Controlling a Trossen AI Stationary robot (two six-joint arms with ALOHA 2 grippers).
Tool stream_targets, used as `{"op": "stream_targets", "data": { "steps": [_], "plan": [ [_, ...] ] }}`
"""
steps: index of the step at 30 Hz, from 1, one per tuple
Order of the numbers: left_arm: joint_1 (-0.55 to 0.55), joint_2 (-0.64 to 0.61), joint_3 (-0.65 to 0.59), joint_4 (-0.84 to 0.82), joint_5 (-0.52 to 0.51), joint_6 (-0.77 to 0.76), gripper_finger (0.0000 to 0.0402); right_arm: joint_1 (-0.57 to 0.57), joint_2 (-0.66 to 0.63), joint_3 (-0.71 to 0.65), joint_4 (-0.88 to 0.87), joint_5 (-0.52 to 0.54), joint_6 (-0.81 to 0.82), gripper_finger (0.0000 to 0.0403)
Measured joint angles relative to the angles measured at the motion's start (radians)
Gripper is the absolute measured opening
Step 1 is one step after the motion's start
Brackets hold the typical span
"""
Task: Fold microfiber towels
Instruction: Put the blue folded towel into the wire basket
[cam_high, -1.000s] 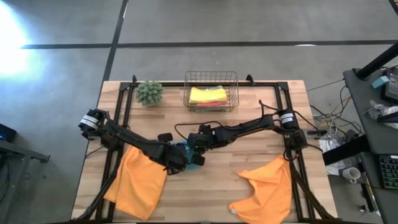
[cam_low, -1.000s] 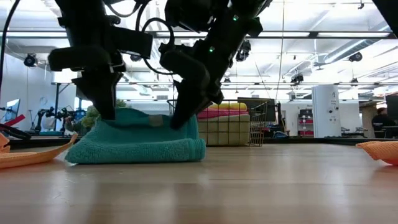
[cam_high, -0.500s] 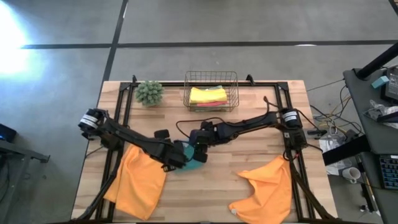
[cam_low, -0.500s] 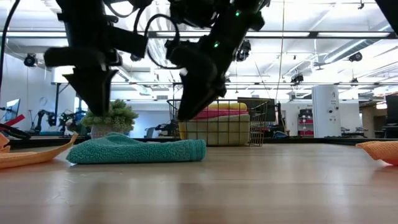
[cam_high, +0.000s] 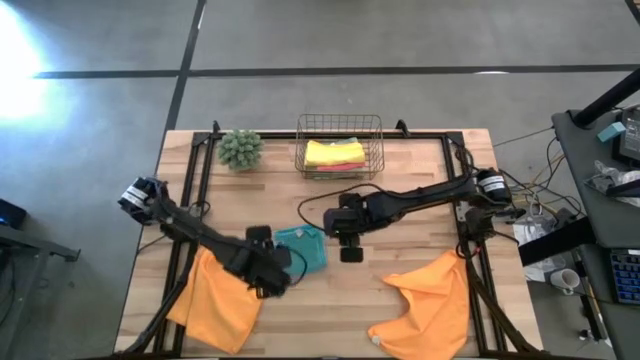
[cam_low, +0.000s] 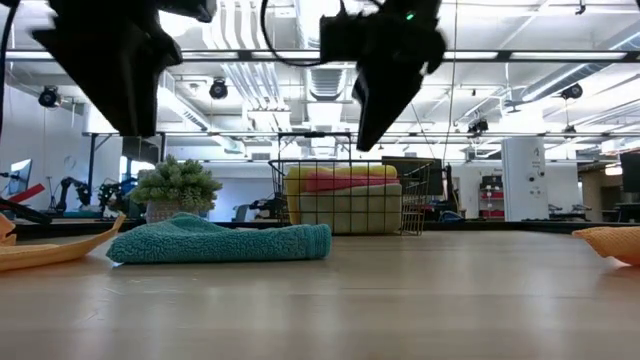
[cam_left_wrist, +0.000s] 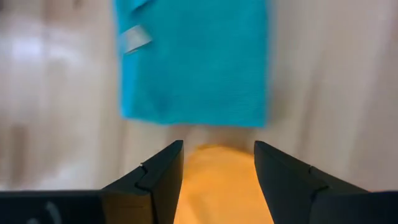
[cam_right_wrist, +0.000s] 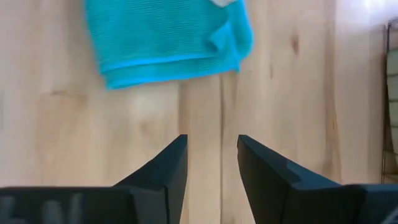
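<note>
folded teal microfiber towel (cam_high: 302, 247): flat mid-table, in front of the wire basket (cam_high: 339, 146), edges free.
left gripper (cam_high: 268, 281): fingers apart, empty, just left of teal towel, over orange cloth (cam_high: 218, 290).
right gripper (cam_high: 351, 252): fingers apart, empty, bare wood beneath, right of teal towel.

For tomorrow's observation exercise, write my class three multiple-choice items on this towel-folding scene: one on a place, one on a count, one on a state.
1. Where does the folded teal towel lie?
A. In the wire basket
B. On the table, between both grippers
C. On the plant

2. How many orange towels lie on the table?
A. One
B. Two
C. Four

3. The right gripper is:
A. Open, holding nothing
B. Shut on a towel
C. Inside the basket

Answers: B, it lies flat on the wood; B, the left orange towel and the right orange towel; A, bare wood shows between its fingers.
</note>
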Motion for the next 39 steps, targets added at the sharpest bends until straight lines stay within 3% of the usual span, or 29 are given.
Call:
{"op": "stream_targets", "data": {
  "steps": [10,22,30,39],
  "plan": [
    [-0.154,0.079,0.0,0.142,-0.115,0.0,0.018,0.108,-0.095,-0.205,0.211,-0.001,-0.031,0.0118],
    [-0.158,0.187,0.0,0.171,-0.151,-0.067,0.018,0.198,-0.095,-0.337,0.527,-0.003,-0.224,0.0136],
    [-0.153,0.234,-0.001,0.19,-0.185,-0.073,0.018,0.199,-0.045,-0.323,0.597,0.0,-0.247,0.0153],
    [-0.14,0.26,-0.01,0.19,-0.228,-0.077,0.018,0.199,0.046,-0.279,0.63,0.022,-0.293,0.02]
  ]
}}
